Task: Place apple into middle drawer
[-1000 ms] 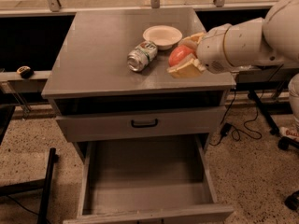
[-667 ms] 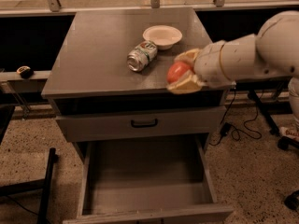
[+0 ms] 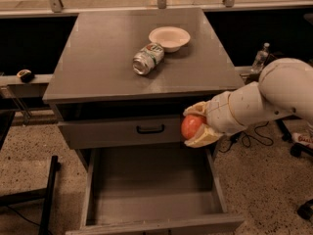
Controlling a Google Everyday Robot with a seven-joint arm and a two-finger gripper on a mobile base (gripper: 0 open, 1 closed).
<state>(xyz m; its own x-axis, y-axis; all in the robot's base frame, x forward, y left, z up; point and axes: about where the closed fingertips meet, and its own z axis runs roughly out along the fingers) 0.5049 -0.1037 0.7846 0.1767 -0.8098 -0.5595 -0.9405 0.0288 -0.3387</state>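
Note:
My gripper (image 3: pixel 194 127) is shut on the red-orange apple (image 3: pixel 190 126) and holds it in the air off the cabinet's front right, level with the grey drawer front with the black handle (image 3: pixel 150 129). The apple hangs above the right rear part of the open middle drawer (image 3: pixel 151 180), a wide grey box with a flat floor pulled out toward me. My white arm reaches in from the right.
On the grey cabinet top (image 3: pixel 98 58) lie a silver-green drink can (image 3: pixel 147 58) on its side and a white bowl (image 3: pixel 169 37). A water bottle (image 3: pixel 259 58) stands behind at right. Black cables and a chair base sit on the floor at right.
My gripper has carried the apple off the cabinet top, forward and down past its front edge, and now holds it over the open drawer.

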